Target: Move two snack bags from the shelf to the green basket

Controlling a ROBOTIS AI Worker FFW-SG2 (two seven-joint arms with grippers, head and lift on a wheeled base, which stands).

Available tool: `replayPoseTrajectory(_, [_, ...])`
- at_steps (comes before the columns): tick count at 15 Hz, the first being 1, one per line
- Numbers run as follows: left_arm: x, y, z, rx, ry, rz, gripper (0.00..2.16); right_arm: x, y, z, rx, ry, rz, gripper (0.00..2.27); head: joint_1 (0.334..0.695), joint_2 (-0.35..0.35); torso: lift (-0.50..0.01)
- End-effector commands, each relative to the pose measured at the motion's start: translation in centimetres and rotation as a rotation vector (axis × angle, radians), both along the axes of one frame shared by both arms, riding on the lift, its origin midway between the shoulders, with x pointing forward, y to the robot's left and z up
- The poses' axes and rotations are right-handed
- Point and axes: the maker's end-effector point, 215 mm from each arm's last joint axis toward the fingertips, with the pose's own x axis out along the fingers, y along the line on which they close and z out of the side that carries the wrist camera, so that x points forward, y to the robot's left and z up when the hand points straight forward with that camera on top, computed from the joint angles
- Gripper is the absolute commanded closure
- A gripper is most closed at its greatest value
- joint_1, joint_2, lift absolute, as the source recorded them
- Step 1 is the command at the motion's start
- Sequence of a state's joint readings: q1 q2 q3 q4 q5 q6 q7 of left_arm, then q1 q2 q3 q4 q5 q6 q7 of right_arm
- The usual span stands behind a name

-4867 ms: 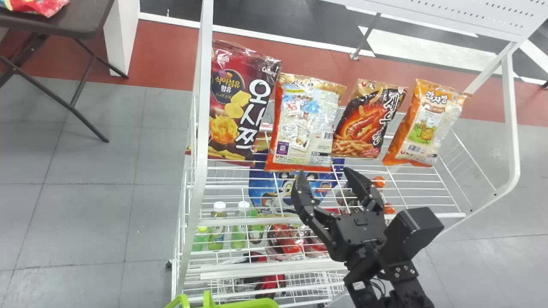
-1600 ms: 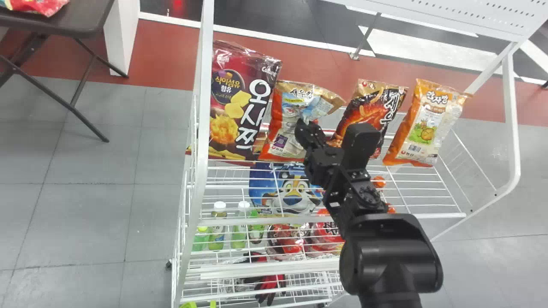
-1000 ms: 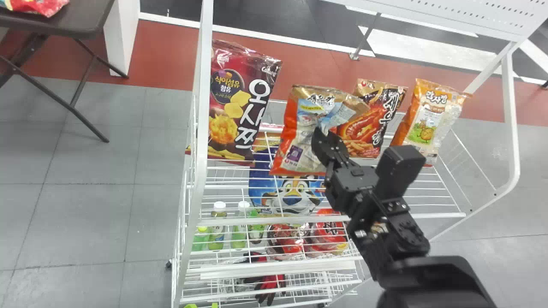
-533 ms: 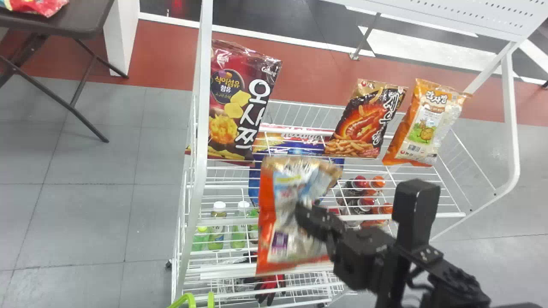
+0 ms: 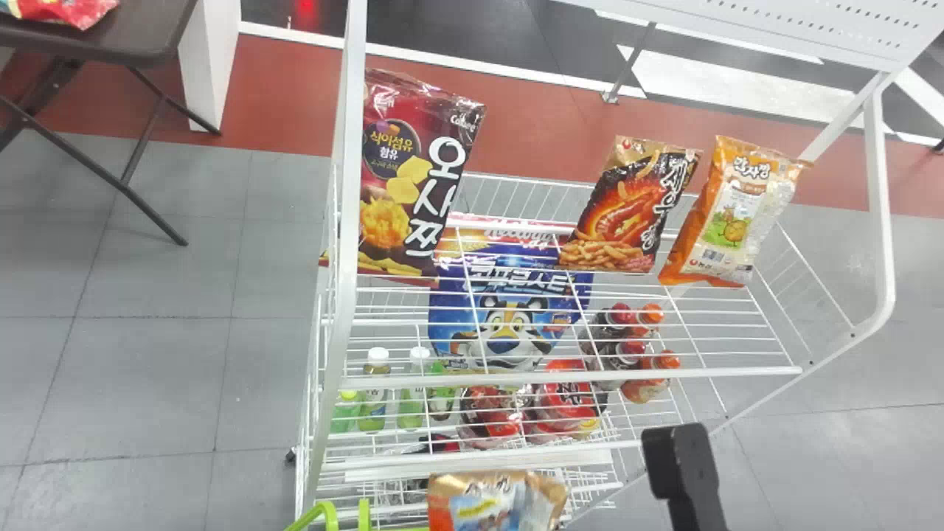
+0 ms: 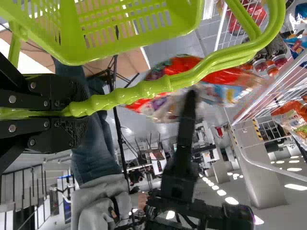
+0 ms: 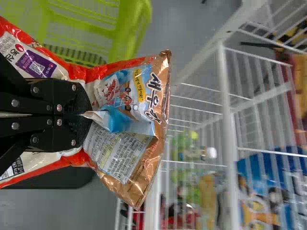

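At the head view's bottom edge, the wrist part of my right gripper shows beside the orange-and-beige snack bag. In the right wrist view my right gripper is shut on this bag, pinching its middle, with the green basket behind it. The basket's green handle rises left of the bag in the head view. My left gripper is shut on the basket's handle. On the top shelf stand a dark red bag, a black bag and an orange-white bag.
The white wire rack spans the middle, its front rail between arm and shelved bags. Lower levels hold bottles, a blue pack and red packs. A dark folding table stands back left.
My right gripper, open in the oldest frame, closed on the orange-and-beige bag and lifted it off the shelf. Bag and arm have come back toward the bottom edge, beside the basket's handle.
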State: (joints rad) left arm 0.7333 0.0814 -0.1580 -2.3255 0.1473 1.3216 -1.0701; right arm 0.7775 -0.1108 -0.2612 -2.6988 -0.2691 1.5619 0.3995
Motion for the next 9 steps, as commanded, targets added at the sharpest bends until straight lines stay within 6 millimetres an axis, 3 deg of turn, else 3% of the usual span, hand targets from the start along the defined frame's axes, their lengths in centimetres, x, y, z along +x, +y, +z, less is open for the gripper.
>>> replayPoseTrajectory(1, [0.0,0.0,0.0,-0.001,0.000,0.000,2.05,-1.9,2.4,-1.7,0.037,0.066,0.048,2.25,0.695,-0.350,-0.016])
replayPoseTrajectory(5, [-0.1,0.0,0.2,-0.005,0.001,-0.004,2.05,-4.6,7.0,-4.2,0.090,0.152,0.142,2.25,0.695,-0.350,-0.016])
replayPoseTrajectory(9, [-0.1,0.1,0.3,-0.010,0.001,-0.004,2.05,-5.2,8.6,-6.3,0.100,0.201,0.173,2.25,0.695,-0.350,-0.016])
